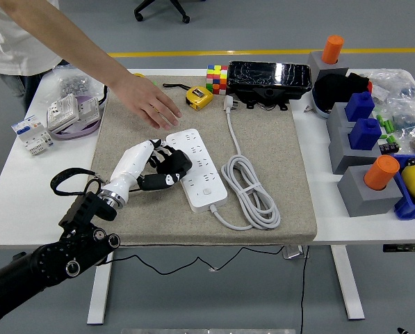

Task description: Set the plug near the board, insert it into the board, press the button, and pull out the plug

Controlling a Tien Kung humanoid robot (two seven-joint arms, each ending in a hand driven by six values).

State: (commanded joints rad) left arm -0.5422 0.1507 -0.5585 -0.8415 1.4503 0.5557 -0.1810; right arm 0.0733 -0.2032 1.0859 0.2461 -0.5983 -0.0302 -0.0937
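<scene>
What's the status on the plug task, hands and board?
Left hand at the power strip left edge, holding the black plug. Right arm out of view. Plug is in the hand, at the strip's edge. Person's hand reaching in just beyond the strip.

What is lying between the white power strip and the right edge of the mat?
In the head view, the coiled white cable lies on the mat just right of the power strip. Its cord runs up to its own white plug near the black box.
</scene>
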